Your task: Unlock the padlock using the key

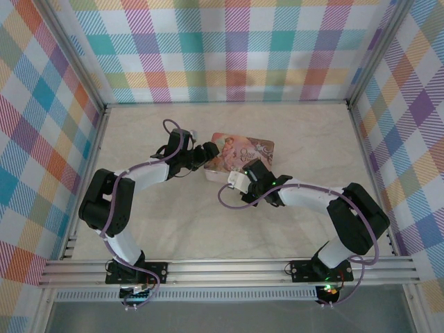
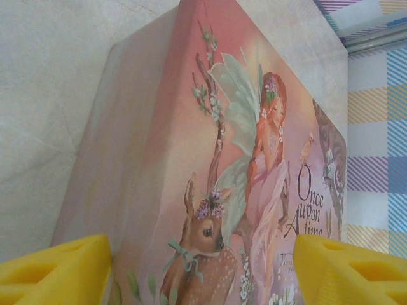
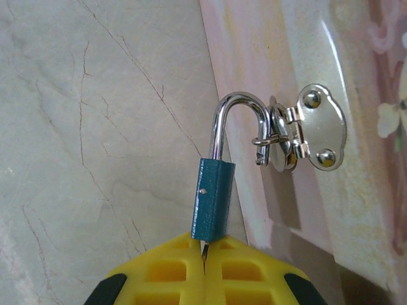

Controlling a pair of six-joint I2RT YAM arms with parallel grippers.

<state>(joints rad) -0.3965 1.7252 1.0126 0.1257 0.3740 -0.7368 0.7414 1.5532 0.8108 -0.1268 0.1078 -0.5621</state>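
So here's where we're at: the right gripper (image 3: 205, 257) has its yellow fingers (image 3: 162, 270) pressed together, pinching the key (image 3: 205, 249). All we get of the key is a thin sliver between the tips, right at the bottom of the padlock (image 3: 213, 200). That's the little teal one, standing upright just above the fingertips. Its silver shackle (image 3: 238, 101) is hooked through the ring of the hasp (image 3: 321, 127) on the side of the pink tin (image 3: 362, 210). We can tell from this angle that the shackle is popped open.

The tin lies flat on the pale marbled table (image 3: 82, 127), with the fairy-and-deer lid facing up. The left gripper (image 2: 203, 279) is spread wide, one yellow finger on each side of the tin's end. We can't tell if they actually press on the tin or just bracket it. From above, the left arm meets the tin at its left end and the right arm at its near edge.
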